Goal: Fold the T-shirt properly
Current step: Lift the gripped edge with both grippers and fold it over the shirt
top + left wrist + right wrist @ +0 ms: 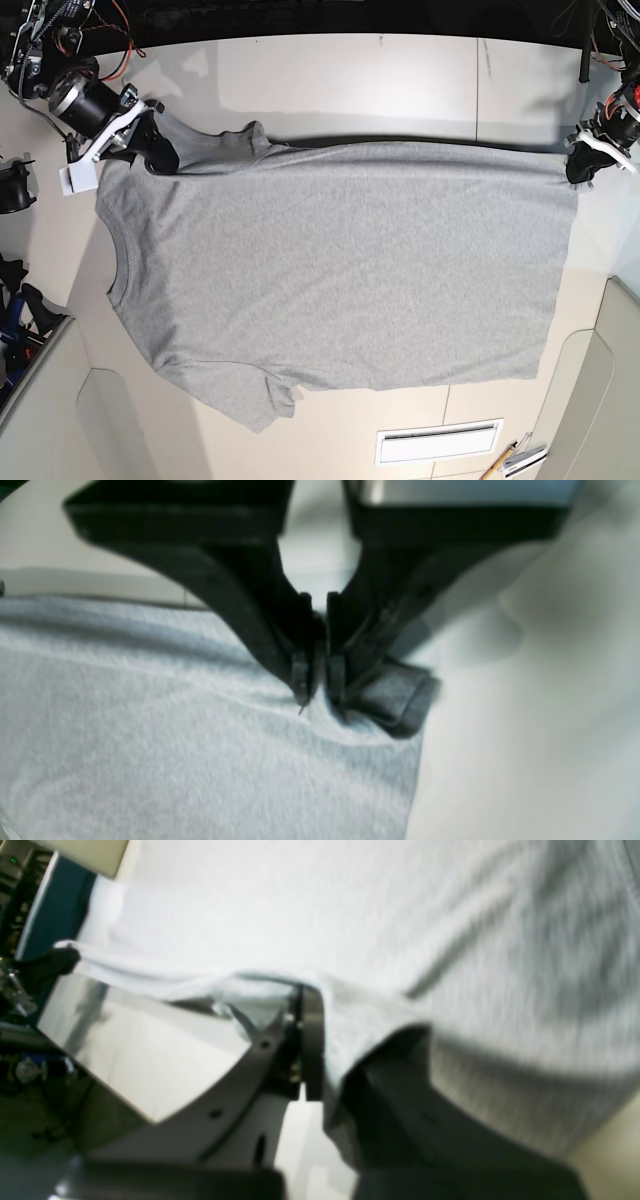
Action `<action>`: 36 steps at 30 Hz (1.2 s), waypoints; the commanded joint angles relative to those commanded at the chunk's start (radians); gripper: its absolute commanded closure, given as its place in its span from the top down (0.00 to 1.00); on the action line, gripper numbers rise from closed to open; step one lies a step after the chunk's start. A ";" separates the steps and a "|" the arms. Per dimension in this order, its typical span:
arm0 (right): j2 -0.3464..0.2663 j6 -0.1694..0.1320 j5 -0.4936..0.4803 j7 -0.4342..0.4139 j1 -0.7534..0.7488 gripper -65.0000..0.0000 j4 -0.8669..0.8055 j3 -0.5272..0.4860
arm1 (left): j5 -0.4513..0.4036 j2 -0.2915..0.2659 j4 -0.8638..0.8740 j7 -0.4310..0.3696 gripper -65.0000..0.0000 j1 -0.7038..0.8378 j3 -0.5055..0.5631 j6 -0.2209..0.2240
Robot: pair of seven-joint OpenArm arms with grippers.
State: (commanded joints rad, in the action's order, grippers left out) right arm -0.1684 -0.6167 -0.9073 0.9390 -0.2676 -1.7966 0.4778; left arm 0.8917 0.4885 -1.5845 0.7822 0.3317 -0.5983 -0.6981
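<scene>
Both hands are clamped shut on the T-shirt point(340, 265), the left hand point(316, 695) on a hem corner and the right hand point(150, 143) on a shoulder, stretching its far edge taut and holding it off the tabletop point(400, 70).

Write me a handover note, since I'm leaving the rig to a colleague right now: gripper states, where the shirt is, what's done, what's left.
Left gripper: shut on the T-shirt, pinching a hem corner at the base view's right edge.
Right gripper: shut on the T-shirt at the shoulder, top left in the base view.
The T-shirt lies partly on the white table, plain side up, collar to the base view's left, far edge lifted and held taut between both grippers.
Done: shirt laid out and gripped.
Left: every fold; none is made yet.
</scene>
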 joint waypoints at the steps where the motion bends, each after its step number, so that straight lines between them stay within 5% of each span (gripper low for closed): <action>1: 0.000 0.000 0.003 0.000 0.023 0.00 0.022 0.000 | -0.004 0.000 0.000 0.000 0.00 -0.011 0.000 0.000; 16: 0.000 0.000 0.011 -0.001 0.299 0.00 0.293 0.000 | -0.028 -0.001 0.238 -0.051 0.00 -0.218 0.054 0.000; 24: 0.006 0.000 0.045 -0.086 0.407 0.00 0.479 0.000 | -0.139 -0.001 0.421 -0.120 0.00 -0.384 0.146 0.000; 28: 0.022 0.000 0.140 -0.129 0.441 0.00 0.492 -0.012 | -0.235 -0.001 0.478 -0.192 0.00 -0.432 0.180 0.000; 33: 0.022 0.005 0.260 -0.213 0.441 0.00 0.493 -0.051 | -0.239 -0.008 0.492 -0.218 0.00 -0.432 0.180 0.000; 35: 0.022 0.011 0.284 -0.225 0.441 0.15 0.493 -0.072 | -0.240 -0.010 0.492 -0.230 0.00 -0.431 0.180 0.000; 36: 0.023 0.011 0.286 -0.225 0.441 0.27 0.493 -0.076 | -0.240 -0.009 0.492 -0.233 0.12 -0.431 0.180 0.000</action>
State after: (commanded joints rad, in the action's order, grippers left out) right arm -0.1459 -0.6060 -0.6212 0.7139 0.1738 -1.3033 0.4015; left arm 0.6518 0.4793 -1.0927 0.5495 -0.0998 -0.4183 -0.6981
